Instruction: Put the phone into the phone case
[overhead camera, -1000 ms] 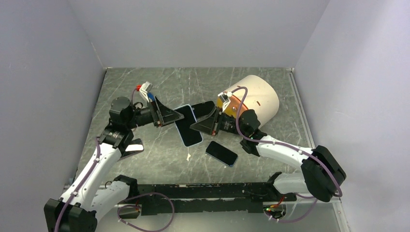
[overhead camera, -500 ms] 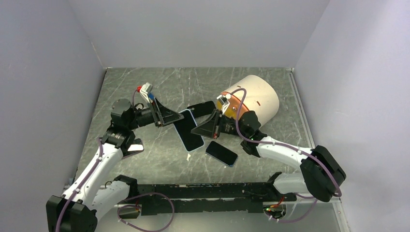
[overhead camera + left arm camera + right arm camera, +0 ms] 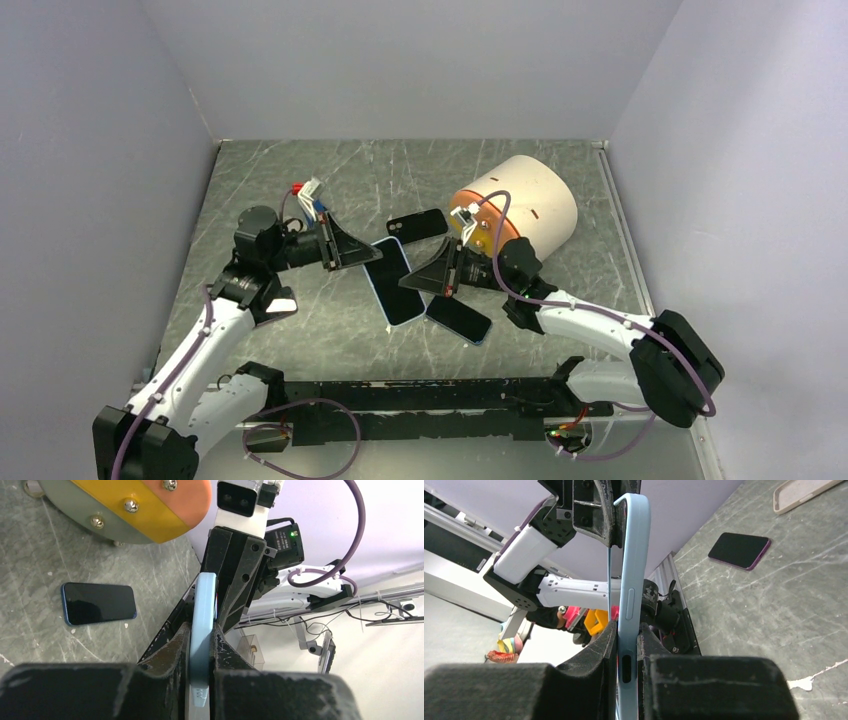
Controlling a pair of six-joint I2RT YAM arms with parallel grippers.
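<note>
A light-blue phone case hangs tilted above the table middle, held at one end and one long side. A dark phone face shows inside its rim in the top view. My left gripper is shut on its far-left end, and the case edge runs up between that gripper's pads. My right gripper is shut on the case's right long side. In the right wrist view the case stands edge-on between that gripper's pads, its port slot at the jaws.
A second dark phone lies flat just under the right gripper, also in the left wrist view. A black case lies behind. A cream cylinder lies at the back right. A purple-edged phone and a pinkish case lie toward the left arm.
The left gripper has closed onto the case's end. Both grippers and the case have shifted toward the near side of the table.
</note>
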